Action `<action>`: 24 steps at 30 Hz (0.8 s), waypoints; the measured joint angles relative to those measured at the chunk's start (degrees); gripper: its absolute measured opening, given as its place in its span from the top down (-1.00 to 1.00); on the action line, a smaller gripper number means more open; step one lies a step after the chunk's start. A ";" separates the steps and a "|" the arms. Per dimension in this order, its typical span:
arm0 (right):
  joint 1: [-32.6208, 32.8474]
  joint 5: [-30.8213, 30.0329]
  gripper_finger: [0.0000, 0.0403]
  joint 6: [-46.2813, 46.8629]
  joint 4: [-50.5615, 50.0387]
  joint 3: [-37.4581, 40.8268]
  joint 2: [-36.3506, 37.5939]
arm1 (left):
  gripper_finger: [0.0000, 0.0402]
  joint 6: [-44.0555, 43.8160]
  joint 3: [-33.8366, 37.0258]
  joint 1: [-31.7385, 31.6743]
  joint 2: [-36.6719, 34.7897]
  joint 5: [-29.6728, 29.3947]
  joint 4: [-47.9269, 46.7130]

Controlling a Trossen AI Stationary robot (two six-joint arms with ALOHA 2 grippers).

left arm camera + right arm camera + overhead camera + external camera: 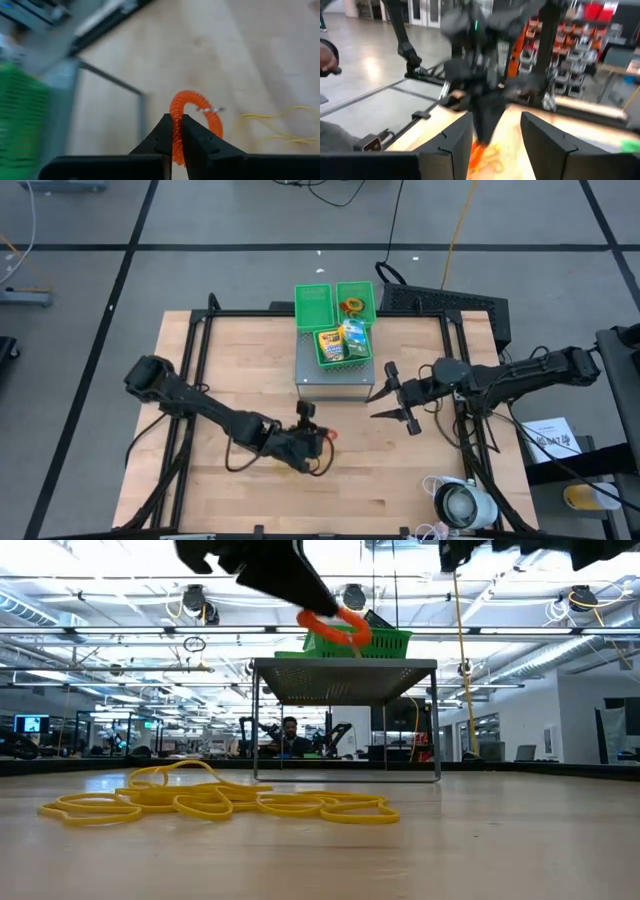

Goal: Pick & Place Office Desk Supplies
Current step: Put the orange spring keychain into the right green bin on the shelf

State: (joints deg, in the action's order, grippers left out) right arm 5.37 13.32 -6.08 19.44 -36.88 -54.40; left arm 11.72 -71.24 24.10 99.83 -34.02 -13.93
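A: Nearest the low camera, the tangle of yellow rubber bands (215, 802) lay loose on the wooden table (420, 480). Could the arm have dragged them?

B: I judged that unlikely. The left gripper (178, 131) was raised clear of them, its fingers (160, 137) pinched tight on the orange coiled ring (192, 117). In the low view that ring (335, 628) hung off the table, in front of the green mesh bins (360, 642).

A: So what worried you?

B: The grip. The fingers caught only one side of the coil, and the rest arched free beyond the tips. A springy coil could have twisted or slid out on a fast swing and dropped back near the bands.

A: And farther off?

B: The bins (335, 305) sat on a grey metal stand (335, 375), with a crayon box (331, 344) and a green-white packet (355, 333) already in the nearer one. Too low an approach could have knocked the stand's edge.

A: The other arm?

B: The right gripper (393, 402) hovered just beside the stand, fingers apart and holding nothing. It was close enough to crowd the left arm's path.
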 joint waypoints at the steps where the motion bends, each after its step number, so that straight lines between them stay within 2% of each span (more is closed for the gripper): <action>1: 0.00 0.02 0.23 0.71 -0.50 0.00 -0.90 | 0.87 1.54 0.00 -0.40 -0.67 -1.27 0.44; 4: 0.00 -0.40 0.23 2.68 -0.59 0.00 -4.20 | 0.85 6.47 -0.02 -1.54 -2.27 -4.58 1.94; 6: 0.00 -3.52 0.23 3.54 -0.80 0.00 -6.39 | 0.86 9.30 -0.02 -2.29 -2.44 -5.87 3.70; 9: -0.02 -10.13 0.23 3.97 -1.07 0.02 -9.61 | 0.89 13.95 -0.02 -3.07 -2.38 -5.57 7.65; 12: -0.04 -13.22 0.23 6.62 1.13 0.02 -12.78 | 0.90 17.23 -0.02 -3.93 -2.44 -4.37 10.59; 18: -0.02 -13.14 0.17 9.94 5.12 0.04 -17.37 | 0.86 19.82 -0.02 -4.64 -2.44 -4.61 13.06; 24: -0.02 -12.13 0.06 10.82 5.58 0.02 -17.57 | 0.85 19.71 -0.02 -4.60 -2.44 -4.63 12.28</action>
State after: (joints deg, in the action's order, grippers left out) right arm 5.34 1.19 4.74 25.02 -36.86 -71.97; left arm 31.44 -71.26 19.51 97.38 -38.65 -1.65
